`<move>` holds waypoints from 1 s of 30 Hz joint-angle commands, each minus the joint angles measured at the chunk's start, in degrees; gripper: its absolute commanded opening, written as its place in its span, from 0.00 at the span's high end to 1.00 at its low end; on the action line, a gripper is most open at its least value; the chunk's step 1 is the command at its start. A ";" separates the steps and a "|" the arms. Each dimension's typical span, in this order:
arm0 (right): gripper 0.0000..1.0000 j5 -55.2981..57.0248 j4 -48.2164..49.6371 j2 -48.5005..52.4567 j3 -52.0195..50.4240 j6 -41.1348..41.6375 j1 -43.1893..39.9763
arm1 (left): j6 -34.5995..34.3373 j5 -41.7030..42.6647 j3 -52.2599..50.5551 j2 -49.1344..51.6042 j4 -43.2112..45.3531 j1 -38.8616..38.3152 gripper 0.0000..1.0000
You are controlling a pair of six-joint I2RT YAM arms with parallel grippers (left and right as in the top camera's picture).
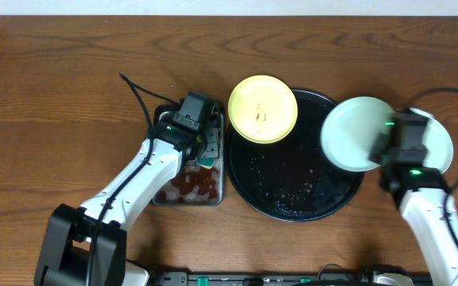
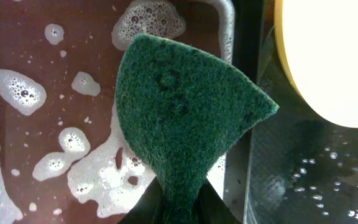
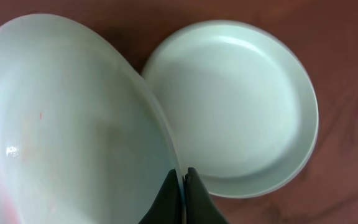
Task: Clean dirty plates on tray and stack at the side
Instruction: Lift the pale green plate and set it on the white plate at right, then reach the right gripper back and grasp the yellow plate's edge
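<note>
Table (image 1: 54, 95): brown wood with a plain grain.
Tray (image 1: 293, 187): round, glossy black, with a raised rim; it stands at the middle of the table, and its floor is wet with droplets and small specks.
Yellow plate (image 1: 262, 109): round, pale yellow and smooth, with a small orange smear at its centre. It lies over the tray's far-left rim, and part of it reaches past the rim toward the pan.
Held mint plate (image 3: 73, 124): round, shallow, pale mint-blue and glossy, with a faint red fleck on its inner face. It is tilted and raised over the tray's right edge.
Right gripper (image 3: 184, 199): its dark fingers are pinched together on the near rim of the held mint plate, with the rim between the tips.
Second mint plate (image 3: 235, 106): same shape and colour, with a clean-looking face. It lies flat on the table just right of the tray. The held plate's edge overlaps it in view; whether they touch cannot be told.
Left gripper (image 2: 182, 208): clenched on the narrow bottom end of the green sponge.
Green sponge (image 2: 185, 106): dark green with a coarse, fibrous scouring texture. It fans out from the fingers into a rough triangle and hangs above the pan.
Pan (image 2: 229, 12): rectangular metal, just left of the tray, holding brown liquid with patches of white foam.
</note>
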 commanded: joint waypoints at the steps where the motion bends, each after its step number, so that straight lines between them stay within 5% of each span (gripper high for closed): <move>1: 0.99 -13.05 0.39 -0.04 0.15 7.65 -9.20 | 2.16 -3.06 -2.43 0.13 2.05 0.13 0.86; 13: 0.99 -13.77 2.27 2.49 0.15 16.81 -27.36 | 2.16 -5.05 -5.62 0.13 5.66 0.13 0.84; 19: 0.83 -14.64 4.48 6.73 0.15 16.79 -28.15 | 2.16 -5.05 -5.62 0.13 5.90 0.13 0.83; 24: 0.57 -28.09 8.90 8.81 0.15 12.02 -26.97 | 2.16 -5.05 -5.62 0.13 5.92 0.13 0.48; 30: 0.46 -43.12 14.34 9.42 0.15 -0.55 -20.98 | 2.16 -5.03 -5.64 0.13 5.49 0.13 0.43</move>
